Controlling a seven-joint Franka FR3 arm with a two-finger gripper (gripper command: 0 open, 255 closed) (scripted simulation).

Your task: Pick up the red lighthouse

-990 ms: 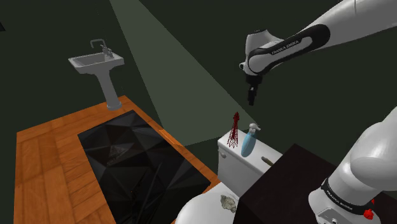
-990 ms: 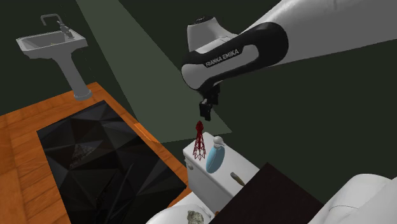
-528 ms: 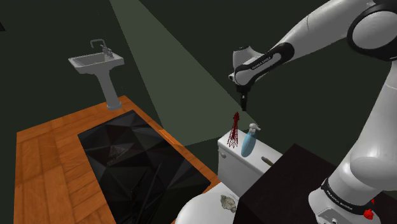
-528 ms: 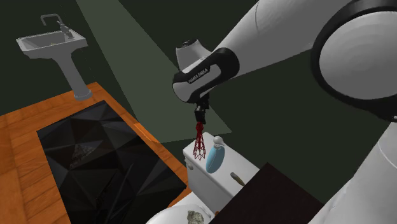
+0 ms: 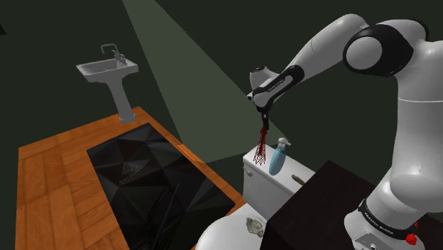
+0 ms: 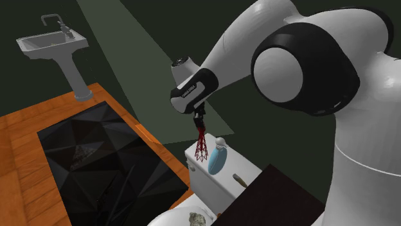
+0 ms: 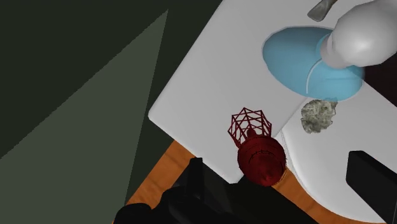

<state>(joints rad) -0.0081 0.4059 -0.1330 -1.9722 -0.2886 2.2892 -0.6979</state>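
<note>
The red lighthouse is a small lattice tower with a dark red cap. It stands upright on the white toilet tank at its far corner, beside a blue bottle. My gripper hangs straight above it, fingertips about level with its top. From the second exterior view the gripper reaches the tip of the lighthouse. In the wrist view the lighthouse cap sits between my two fingers, nearer one finger. The gripper is open, its fingers not touching the lighthouse.
The blue bottle stands close beside the lighthouse on the tank lid. A small brownish item lies further along the lid. A crumpled grey lump sits on the closed toilet lid. A pedestal sink stands far left, past a dark mat.
The arm has swung toward the shoulder view's left and come down. The gripper went from well above the blue bottle to right over the lighthouse top. The lighthouse has not moved.
</note>
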